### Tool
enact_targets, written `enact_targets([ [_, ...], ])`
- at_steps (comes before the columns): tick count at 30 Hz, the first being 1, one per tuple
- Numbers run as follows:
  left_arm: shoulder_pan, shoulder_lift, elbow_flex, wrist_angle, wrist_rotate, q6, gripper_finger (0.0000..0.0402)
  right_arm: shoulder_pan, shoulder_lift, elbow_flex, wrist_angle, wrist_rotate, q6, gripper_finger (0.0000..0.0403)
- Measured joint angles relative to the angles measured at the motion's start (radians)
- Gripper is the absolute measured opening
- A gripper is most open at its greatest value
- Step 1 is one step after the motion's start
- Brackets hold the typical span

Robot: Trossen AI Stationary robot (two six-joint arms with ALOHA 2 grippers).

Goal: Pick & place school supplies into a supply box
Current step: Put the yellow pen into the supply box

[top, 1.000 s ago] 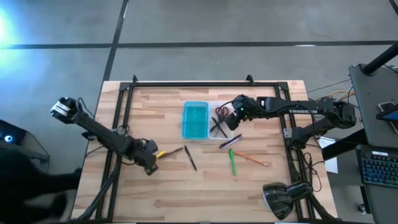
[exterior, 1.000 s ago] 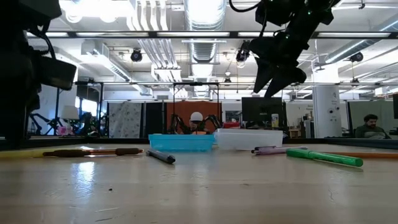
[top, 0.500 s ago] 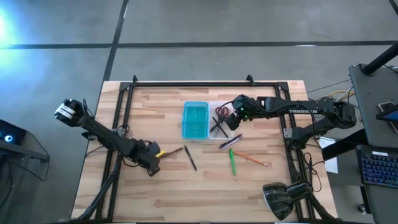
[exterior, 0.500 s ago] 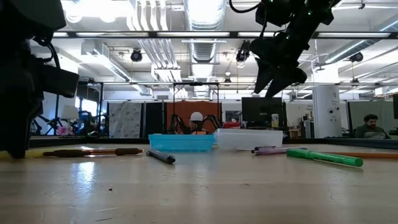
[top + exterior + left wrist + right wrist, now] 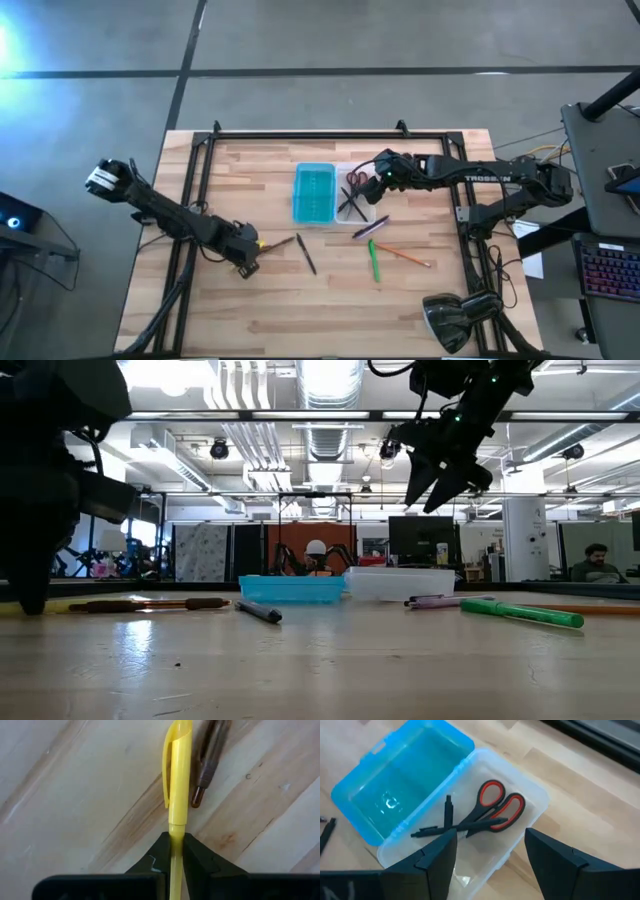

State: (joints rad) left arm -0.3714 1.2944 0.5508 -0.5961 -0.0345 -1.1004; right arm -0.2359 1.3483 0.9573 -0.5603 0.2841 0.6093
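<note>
Left gripper [image 5: 176, 851] sits low at the lower left of the high view, its 2 dark fingers pinching a slim yellow plastic pen [image 5: 177, 780] that lies on the wooden table [image 5: 440, 300] beside a brown pen [image 5: 209, 760]. Right gripper [image 5: 487, 855] hangs part open above the open turquoise-and-clear plastic box [image 5: 395, 815] near the centre, whose clear half holds red-handled scissors [image 5: 492, 810] and 2 dark pens [image 5: 448, 815].
</note>
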Motion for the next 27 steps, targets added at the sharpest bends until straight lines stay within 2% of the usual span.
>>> enact_targets([
  [4, 0.067, -0.098, -0.004, -0.035, -0.05, 0.001, 0.0012, -0.005, 0.0, 0.008, 0.018, 0.007, 0.002, 0.0224],
  [12, 0.227, -0.293, 0.004, -0.038, -0.045, 0.004, 0.0012, -0.021, -0.006, 0.017, 0.019, 0.007, 0.016, 0.0224],
  [14, 0.287, -0.333, 0.006, 0.015, -0.037, 0.009, 0.0012, -0.023, -0.012, 0.017, 0.02, 0.008, 0.052, 0.0224],
  [17, 0.393, -0.363, -0.002, 0.181, 0.014, 0.025, 0.0011, -0.033, -0.024, 0.017, 0.021, 0.04, 0.158, 0.0224],
  [22, 0.611, -0.277, -0.035, 0.59, 0.153, 0.052, 0.0011, -0.055, -0.064, 0.017, 0.039, 0.117, 0.358, 0.0224],
  [24, 0.691, -0.192, -0.033, 0.737, 0.214, 0.047, 0.0011, -0.061, -0.079, 0.017, 0.051, 0.142, 0.377, 0.0224],
  [27, 0.761, -0.028, 0.024, 0.871, 0.283, 0.042, 0.0011, -0.068, -0.103, 0.017, 0.065, 0.168, 0.372, 0.0224],
])
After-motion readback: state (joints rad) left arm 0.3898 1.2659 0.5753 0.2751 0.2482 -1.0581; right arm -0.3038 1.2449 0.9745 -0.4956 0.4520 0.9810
